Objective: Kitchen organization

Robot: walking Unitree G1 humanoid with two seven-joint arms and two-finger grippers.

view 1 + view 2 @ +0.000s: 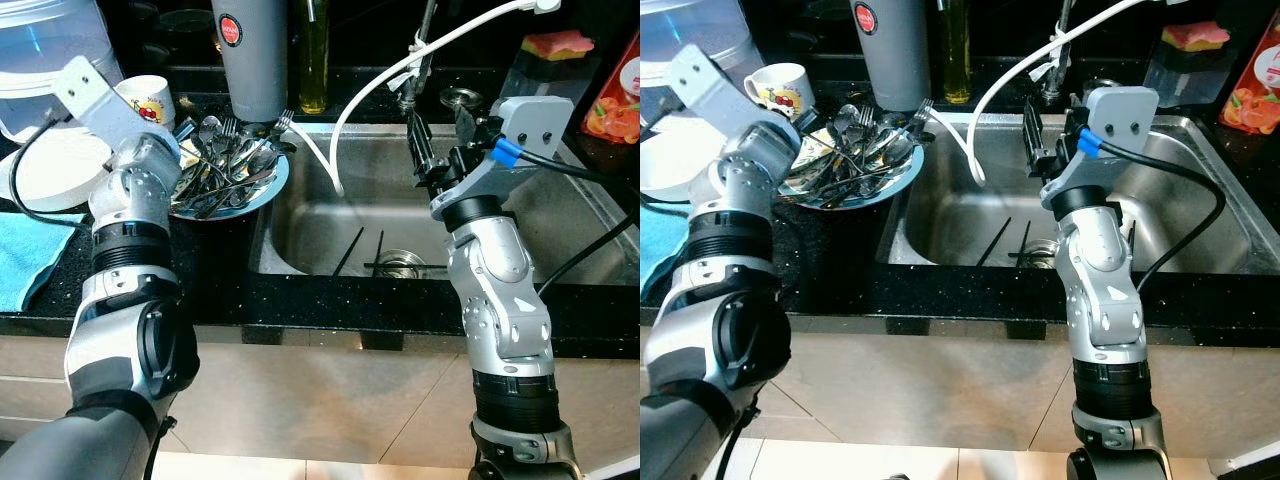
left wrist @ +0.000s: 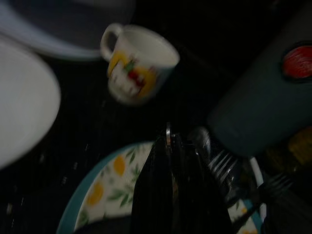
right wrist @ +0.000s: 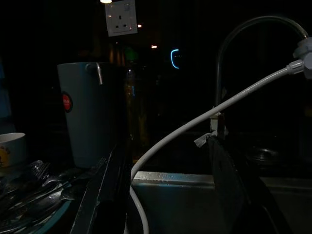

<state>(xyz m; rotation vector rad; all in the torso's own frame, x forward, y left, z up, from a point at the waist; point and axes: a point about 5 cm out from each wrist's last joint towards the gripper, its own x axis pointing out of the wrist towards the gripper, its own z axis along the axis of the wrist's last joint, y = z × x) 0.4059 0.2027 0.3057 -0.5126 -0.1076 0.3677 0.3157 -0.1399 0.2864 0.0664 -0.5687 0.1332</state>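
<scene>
Left claw (image 2: 168,146), pressed together on a utensil handle, over the cutlery plate (image 1: 268,188) on the counter; lift straight up, slowly, avoiding tangled forks; right claw (image 1: 1055,135) spread above sink (image 1: 560,215).

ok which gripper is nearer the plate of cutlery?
Left. The left gripper sits over the plate; the right gripper hangs above the sink.

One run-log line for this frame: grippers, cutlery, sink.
left gripper: shut on a utensil over cutlery plate | right gripper: open, above sink | chopsticks: in sink
</scene>
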